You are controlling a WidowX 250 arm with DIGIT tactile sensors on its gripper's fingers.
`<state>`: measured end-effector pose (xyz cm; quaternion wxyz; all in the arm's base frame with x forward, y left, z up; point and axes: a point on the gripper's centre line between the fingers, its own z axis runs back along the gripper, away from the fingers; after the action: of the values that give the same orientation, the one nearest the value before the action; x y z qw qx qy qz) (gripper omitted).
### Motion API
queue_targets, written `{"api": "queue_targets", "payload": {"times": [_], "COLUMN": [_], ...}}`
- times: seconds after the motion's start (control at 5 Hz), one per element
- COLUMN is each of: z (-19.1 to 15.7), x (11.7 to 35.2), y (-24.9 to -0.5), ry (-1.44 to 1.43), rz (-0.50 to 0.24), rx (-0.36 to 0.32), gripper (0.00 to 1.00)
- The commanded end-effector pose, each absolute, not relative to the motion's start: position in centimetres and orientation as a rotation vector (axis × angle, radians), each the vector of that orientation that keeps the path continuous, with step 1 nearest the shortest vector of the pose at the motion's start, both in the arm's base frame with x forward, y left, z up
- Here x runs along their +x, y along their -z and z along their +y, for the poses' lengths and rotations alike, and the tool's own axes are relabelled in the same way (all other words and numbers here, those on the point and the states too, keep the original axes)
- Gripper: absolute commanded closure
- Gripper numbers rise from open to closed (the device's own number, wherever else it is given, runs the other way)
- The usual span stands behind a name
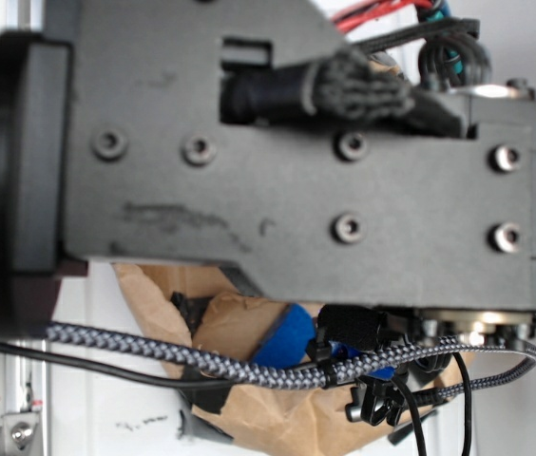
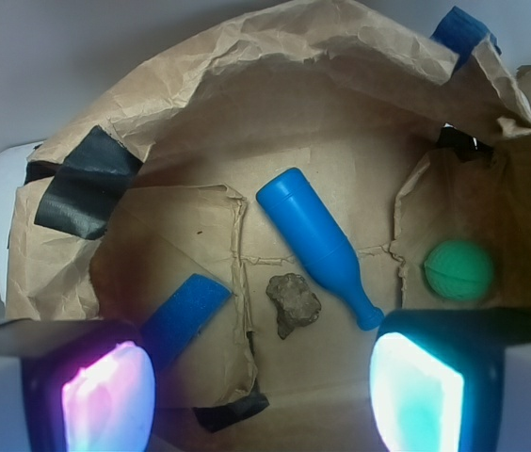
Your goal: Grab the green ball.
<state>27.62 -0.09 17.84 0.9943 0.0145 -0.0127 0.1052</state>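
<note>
In the wrist view the gripper (image 2: 261, 386) sits at the near edge, its two fingers spread wide apart with nothing between them: the left finger (image 2: 105, 400) glows pink and the right finger (image 2: 416, 391) glows teal. Just beyond the left finger a flat blue strip (image 2: 185, 315) lies at a slant on the crumpled brown paper (image 2: 322, 122), and a dark piece of tape (image 2: 233, 412) sits near the gap between the fingers. A little farther, near the middle, a small brown rock (image 2: 293, 302) rests on the paper, close beside the narrow end of a blue bottle-shaped pin (image 2: 317, 245), which lies tilted with its wide end pointing far and left. The green ball (image 2: 458, 270) sits to the right, just beyond the right finger's top edge, in a paper hollow apart from the pin. On the left, black tape (image 2: 82, 184) holds the paper's raised edge, and at the far right a blue piece (image 2: 463, 33) pokes over the rim. In the exterior view the dark robot arm (image 1: 296, 171) fills most of the picture, with a braided cable (image 1: 211, 361) below it, brown paper behind, and no ball in sight.
</note>
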Motion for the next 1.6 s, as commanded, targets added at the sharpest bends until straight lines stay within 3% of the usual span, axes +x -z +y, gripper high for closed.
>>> {"api": "queue_targets", "payload": {"times": [0.0,0.2,0.4,0.6,0.8,1.0,1.4], "z": [0.6,0.9,1.5,1.3,1.1,1.3,1.3], "x": [26.5,25.8,26.0,23.3,23.2,23.9,23.9], "y": [-18.9,-18.5,-18.1,-17.2,-17.0,-16.3,-16.3], "ry": [-0.478,-0.582,-0.804,-0.959,-1.161,-1.316,-1.316], "rz": [-0.141,-0.119,-0.078,-0.036,-0.058,-0.129,-0.129], "rx": [0.036,-0.032,-0.007,0.052,0.119,0.132,0.132], "gripper": [0.00,0.00,0.00,0.00,0.00,0.00,0.00]}}
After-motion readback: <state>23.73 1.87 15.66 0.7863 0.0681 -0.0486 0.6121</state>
